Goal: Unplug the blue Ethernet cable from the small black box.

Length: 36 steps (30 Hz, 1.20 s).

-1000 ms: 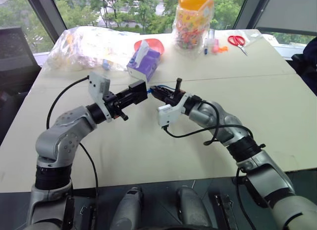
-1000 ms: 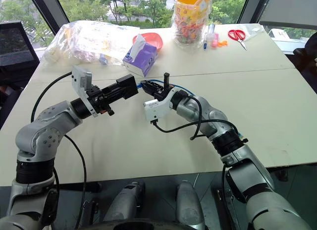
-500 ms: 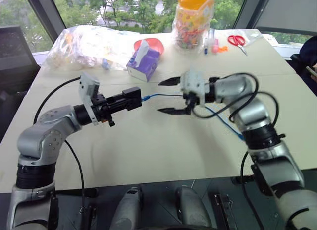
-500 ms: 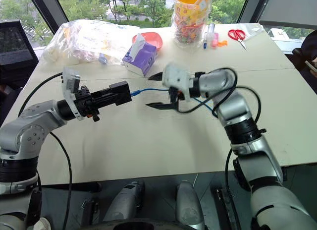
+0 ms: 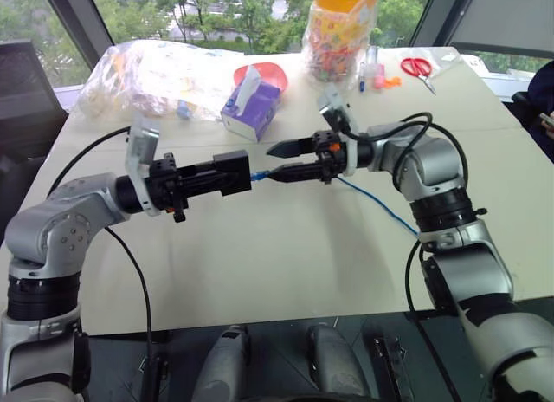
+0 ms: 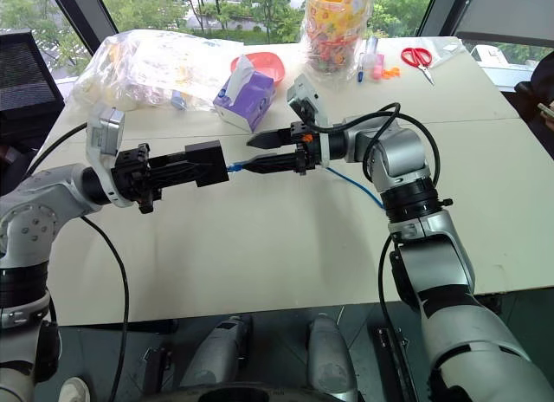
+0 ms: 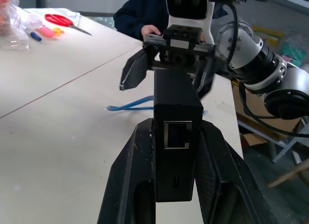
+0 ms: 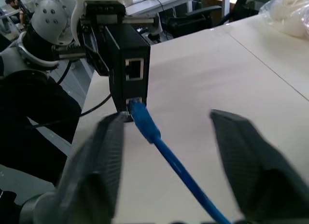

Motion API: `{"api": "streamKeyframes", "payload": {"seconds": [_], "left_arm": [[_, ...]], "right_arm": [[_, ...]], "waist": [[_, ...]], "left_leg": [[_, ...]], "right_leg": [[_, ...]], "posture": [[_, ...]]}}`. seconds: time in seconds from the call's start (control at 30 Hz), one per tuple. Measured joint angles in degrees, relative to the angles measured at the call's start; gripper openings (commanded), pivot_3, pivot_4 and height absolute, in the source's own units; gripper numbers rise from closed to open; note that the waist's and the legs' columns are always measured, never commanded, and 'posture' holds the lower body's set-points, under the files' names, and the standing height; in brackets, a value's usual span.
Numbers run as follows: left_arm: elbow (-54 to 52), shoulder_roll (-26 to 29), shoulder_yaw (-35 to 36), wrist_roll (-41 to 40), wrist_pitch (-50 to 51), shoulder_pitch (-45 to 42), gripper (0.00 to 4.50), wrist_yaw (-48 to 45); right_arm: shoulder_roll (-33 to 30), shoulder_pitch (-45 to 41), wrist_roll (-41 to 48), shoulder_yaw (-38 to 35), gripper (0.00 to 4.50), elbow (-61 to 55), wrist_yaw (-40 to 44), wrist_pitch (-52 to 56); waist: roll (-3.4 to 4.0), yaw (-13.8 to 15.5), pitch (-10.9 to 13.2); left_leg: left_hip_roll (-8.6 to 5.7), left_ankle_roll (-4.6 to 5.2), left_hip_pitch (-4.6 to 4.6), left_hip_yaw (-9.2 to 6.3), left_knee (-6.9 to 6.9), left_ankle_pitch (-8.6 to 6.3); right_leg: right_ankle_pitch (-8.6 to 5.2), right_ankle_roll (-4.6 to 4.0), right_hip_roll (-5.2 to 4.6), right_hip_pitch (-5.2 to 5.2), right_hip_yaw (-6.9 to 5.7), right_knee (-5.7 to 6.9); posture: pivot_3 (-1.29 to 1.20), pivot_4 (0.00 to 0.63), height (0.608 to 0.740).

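Observation:
My left gripper is shut on the small black box, holding it level above the table with its ports facing right. The blue Ethernet cable is plugged into the box's lower port and trails right, down onto the table. My right gripper points left at the box and is open, one finger on each side of the cable just behind the plug, touching neither. The left wrist view shows the box clamped between the fingers.
At the table's far side stand a purple tissue box, a red bowl, a clear bag, a jar of colourful items, markers and red scissors. A person sits at the right edge.
The right gripper let go near the plug, drew back, rolled and opened wide. It has since come back towards the box with its fingers narrower. The left gripper lifted the box slightly.

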Motion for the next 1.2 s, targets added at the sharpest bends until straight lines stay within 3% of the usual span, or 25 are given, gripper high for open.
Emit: {"api": "streamKeyframes", "payload": {"seconds": [0.97,1.07,1.13,1.2], "left_arm": [[0.01,-0.2,-0.13,0.0,0.05,-0.6,0.48,0.07],[0.0,-0.23,-0.13,-0.04,0.08,-0.6,0.48,0.11],[-0.23,-0.22,-0.12,-0.6,0.15,-0.59,0.48,-0.01],[-0.23,-0.2,-0.11,-0.82,0.17,-0.59,0.48,-0.22]], "right_arm": [[1.5,1.0,0.01,2.38,1.93,-4.39,2.05,3.69],[1.48,1.0,-0.08,2.39,1.08,-4.39,2.03,3.63],[1.28,1.0,-0.19,2.31,0.19,-4.38,1.91,3.58],[1.16,1.0,-0.14,2.28,0.09,-4.38,2.37,3.54]], "waist": [[0.0,-0.01,0.0],[0.0,-0.02,0.0],[0.0,-0.02,0.0],[0.0,-0.03,0.0]], "left_leg": [[0.0,0.0,-0.01,0.0,0.06,0.0],[0.0,0.0,-0.01,0.0,0.07,0.0],[0.0,0.0,-0.01,0.0,0.08,0.0],[0.0,0.0,-0.02,0.0,0.08,0.0]], "right_leg": [[0.0,0.01,0.0,-0.08,0.0,0.16],[0.0,0.01,0.0,-0.08,0.0,0.17],[0.0,0.01,0.0,-0.08,0.0,0.17],[0.0,0.01,0.01,-0.08,0.0,0.17]], "posture": [[0.0,0.15,0.726],[0.0,0.15,0.726],[0.0,0.15,0.726],[0.0,0.15,0.726]]}}
